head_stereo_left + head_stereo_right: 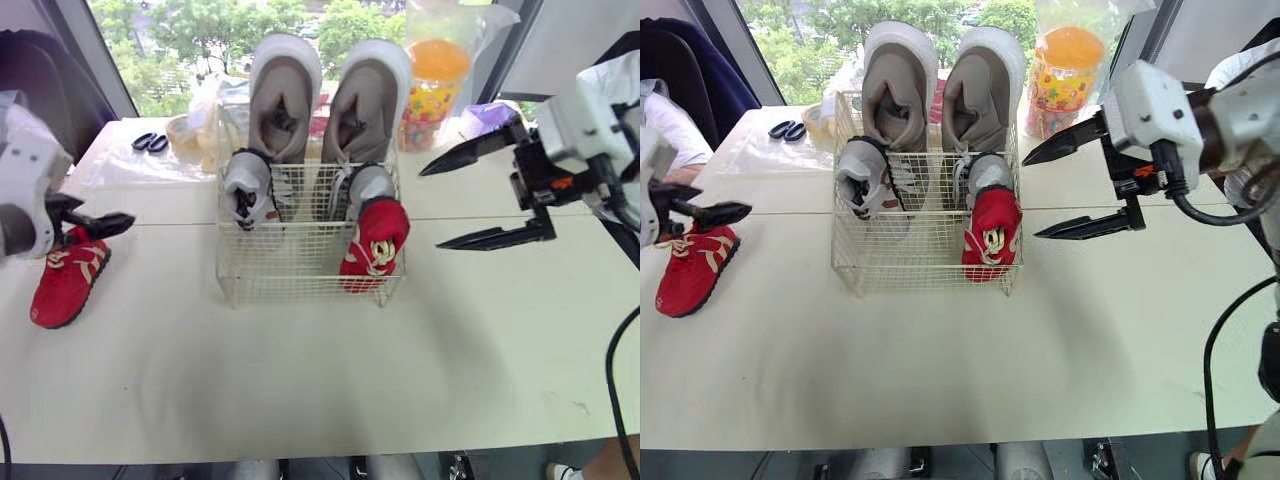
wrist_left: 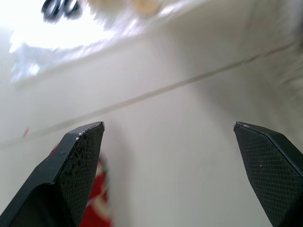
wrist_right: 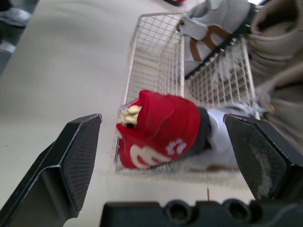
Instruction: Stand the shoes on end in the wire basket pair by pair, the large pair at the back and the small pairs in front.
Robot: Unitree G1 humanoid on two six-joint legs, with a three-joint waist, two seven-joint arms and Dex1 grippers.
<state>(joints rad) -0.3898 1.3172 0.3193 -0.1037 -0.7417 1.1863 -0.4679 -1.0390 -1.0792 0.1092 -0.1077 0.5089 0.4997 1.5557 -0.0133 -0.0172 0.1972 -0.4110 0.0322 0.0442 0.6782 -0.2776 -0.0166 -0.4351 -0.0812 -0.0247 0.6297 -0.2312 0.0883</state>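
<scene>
Left gripper [image 2: 168, 126] is held wide open just over the loose shoe [image 1: 68, 280], whose long axis seems laid near-to-far; right gripper [image 1: 431, 208], also wide, is well apart.

Table [image 1: 300, 390] carries: wire basket [image 1: 300, 275] to the left of right gripper [image 1: 429, 208]; red shoe [image 1: 62, 285] just below left gripper [image 2: 168, 124]; scissors [image 1: 150, 142] well beyond it.

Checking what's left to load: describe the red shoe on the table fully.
The red shoe is small, with cream stripes and laces and a dark sole edge. It lies on its sole on the table, apart from the wire basket, to the robot's left. The open left pincer hovers over its far end.
</scene>
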